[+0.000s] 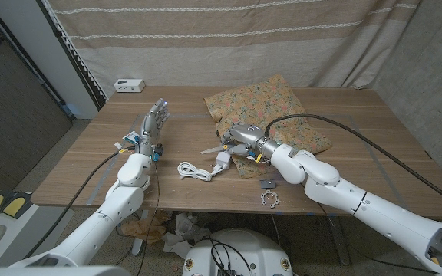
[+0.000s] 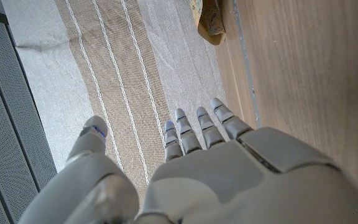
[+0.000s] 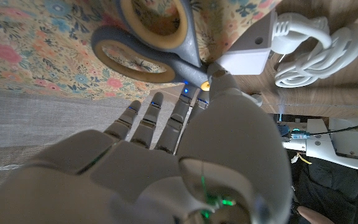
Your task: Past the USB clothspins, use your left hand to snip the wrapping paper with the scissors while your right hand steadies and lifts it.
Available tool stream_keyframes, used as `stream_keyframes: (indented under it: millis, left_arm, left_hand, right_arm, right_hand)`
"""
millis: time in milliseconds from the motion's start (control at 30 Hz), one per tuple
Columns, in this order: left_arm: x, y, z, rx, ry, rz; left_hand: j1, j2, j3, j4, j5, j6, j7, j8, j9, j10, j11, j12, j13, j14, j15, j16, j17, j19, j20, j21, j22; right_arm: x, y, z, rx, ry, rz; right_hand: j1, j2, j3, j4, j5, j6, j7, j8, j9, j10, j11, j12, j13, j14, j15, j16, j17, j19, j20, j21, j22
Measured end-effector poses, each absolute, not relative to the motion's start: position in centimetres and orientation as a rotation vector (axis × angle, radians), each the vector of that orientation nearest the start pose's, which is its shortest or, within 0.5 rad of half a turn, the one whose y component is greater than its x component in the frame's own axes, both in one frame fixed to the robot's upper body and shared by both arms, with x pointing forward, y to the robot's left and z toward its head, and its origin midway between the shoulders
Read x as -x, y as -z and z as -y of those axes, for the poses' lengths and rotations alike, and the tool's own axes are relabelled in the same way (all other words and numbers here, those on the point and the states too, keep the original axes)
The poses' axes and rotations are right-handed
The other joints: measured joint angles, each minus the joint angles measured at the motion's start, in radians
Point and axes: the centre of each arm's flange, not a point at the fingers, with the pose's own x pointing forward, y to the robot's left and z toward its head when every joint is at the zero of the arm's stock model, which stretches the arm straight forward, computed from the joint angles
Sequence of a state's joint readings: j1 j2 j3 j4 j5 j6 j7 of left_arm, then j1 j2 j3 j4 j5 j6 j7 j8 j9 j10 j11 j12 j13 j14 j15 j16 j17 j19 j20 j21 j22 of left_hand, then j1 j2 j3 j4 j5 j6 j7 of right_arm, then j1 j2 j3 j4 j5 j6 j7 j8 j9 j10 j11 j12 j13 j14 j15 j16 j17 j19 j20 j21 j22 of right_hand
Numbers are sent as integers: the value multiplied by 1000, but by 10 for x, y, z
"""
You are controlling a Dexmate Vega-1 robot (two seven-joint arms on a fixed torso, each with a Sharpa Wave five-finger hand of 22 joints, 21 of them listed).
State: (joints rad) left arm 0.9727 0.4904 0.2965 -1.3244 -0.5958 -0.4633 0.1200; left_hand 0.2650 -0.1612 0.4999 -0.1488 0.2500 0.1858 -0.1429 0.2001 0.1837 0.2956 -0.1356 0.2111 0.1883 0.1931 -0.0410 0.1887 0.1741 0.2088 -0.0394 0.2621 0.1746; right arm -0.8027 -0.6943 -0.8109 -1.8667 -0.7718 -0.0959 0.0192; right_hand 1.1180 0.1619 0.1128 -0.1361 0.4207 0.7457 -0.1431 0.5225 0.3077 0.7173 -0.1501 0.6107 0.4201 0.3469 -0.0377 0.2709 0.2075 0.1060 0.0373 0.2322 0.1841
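Observation:
The floral wrapping paper [image 1: 271, 115] lies crumpled at the table's back middle; a corner of the paper [image 2: 207, 20] shows past my left hand too. Grey scissors [image 1: 212, 151] with yellow-lined handles [image 3: 149, 45] lie at the paper's front-left edge, on the floral paper [image 3: 30, 56]. My right hand [image 1: 245, 138] is right at them, its fingers [image 3: 149, 121] stretched out, the thumb tip by the pivot, gripping them between thumb and fingers. My left hand [image 1: 153, 123] stands off to the left above the wood, fingers [image 2: 197, 127] straight and apart, holding nothing.
A white USB charger block [image 1: 222, 160] with its coiled cable [image 1: 193, 170] lies just in front of the scissors; the block [image 3: 248, 53] and the cable [image 3: 309, 53] sit beside the handles. Small metal pieces [image 1: 268, 193] lie near the front edge. A white box [image 1: 129, 84] sits at the far left corner.

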Motion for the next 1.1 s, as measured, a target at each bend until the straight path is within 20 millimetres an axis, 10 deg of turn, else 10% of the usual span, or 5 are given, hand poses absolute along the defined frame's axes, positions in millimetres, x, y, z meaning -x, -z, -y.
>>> stream_keyframes:
  millis: [1100]
  left_arm:
    - [-631,58,-324,106,27,697]
  left_hand:
    - [-5,5,-7,-2,0,-4,-4,-4,0,0,0,0,0,0,0,-4,0,0,0,-8,0]
  right_arm:
    - [-548,25,93,1494,-210,862]
  right_hand:
    - [11,-11,-7,7,-15,44,27,7,-14,39,7,44,-6,28,-4,8,9,5,6,0,0]
